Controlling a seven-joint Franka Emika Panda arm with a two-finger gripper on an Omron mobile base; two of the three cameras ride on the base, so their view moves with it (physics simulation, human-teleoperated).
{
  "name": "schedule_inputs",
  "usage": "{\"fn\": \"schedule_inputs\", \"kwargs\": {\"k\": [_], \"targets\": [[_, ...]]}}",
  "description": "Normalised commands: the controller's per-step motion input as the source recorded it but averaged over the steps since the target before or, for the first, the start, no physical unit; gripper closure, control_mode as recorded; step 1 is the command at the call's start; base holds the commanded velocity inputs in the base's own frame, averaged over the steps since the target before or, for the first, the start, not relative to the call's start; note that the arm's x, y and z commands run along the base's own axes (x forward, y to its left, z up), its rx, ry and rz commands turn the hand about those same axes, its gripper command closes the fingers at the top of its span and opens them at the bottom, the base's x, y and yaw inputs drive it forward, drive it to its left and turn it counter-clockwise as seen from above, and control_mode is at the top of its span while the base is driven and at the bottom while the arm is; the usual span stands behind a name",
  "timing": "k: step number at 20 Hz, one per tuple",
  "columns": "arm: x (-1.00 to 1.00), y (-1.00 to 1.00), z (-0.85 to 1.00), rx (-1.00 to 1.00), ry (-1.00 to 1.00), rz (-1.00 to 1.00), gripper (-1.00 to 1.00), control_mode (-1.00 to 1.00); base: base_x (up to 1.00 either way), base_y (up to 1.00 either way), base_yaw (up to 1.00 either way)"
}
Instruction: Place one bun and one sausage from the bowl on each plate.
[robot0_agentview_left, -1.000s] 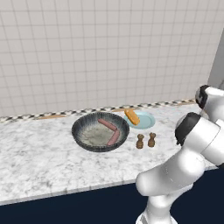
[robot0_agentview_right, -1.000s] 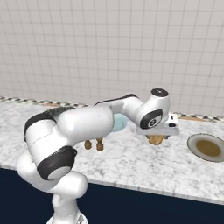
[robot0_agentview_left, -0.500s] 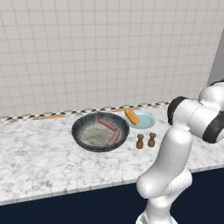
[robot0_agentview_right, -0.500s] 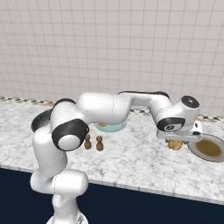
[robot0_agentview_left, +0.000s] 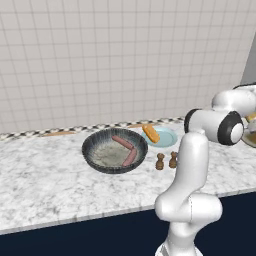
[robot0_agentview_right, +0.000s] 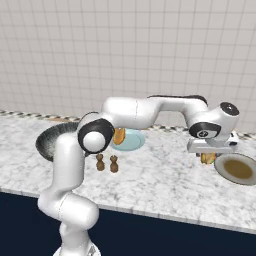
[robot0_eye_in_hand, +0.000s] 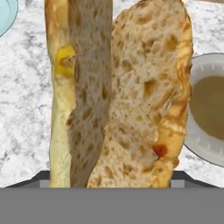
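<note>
Bun carried beside the brown-centred plate

The jaws are clamped on a bun (robot0_eye_in_hand: 127, 96), whose bulk hides their tips; it hangs just left of the grey-rimmed plate (robot0_agentview_right: 239, 169) on the desk (robot0_agentview_right: 165, 185). Far left, the bowl (robot0_agentview_left: 114, 150), half hidden behind the arm, holds two sausages (robot0_agentview_left: 126, 148).

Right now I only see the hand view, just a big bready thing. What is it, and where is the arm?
Observer: It's a golden split bun held in the pincer, just left of the grey-rimmed round plate, above the marble counter.
Operator: Is the other plate empty?
Observer: No, the pale blue round plate already has another golden bun on it.
Operator: Any sausages left?
Observer: Two pinkish sausages lie in the big dark ribbed bowl.
Operator: Anything in the way?
Observer: Two small brown shakers stand in front of the blue plate, apart from the pincer.
</note>
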Motion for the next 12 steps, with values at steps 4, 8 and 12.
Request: {"fn": "schedule_inputs", "kwargs": {"k": [4,8,12], "targets": [[0.03,-0.01,-0.22,-0.16,0.02,0.09,1.0,-1.0,0.0,0.0,0.0],[0.39,0.0,-0.44,-0.34,0.06,0.2,1.0,-1.0,0.0,0.0,0.0],[0.7,0.0,-0.15,-0.28,0.15,0.19,1.0,-1.0,0.0,0.0,0.0]]}}
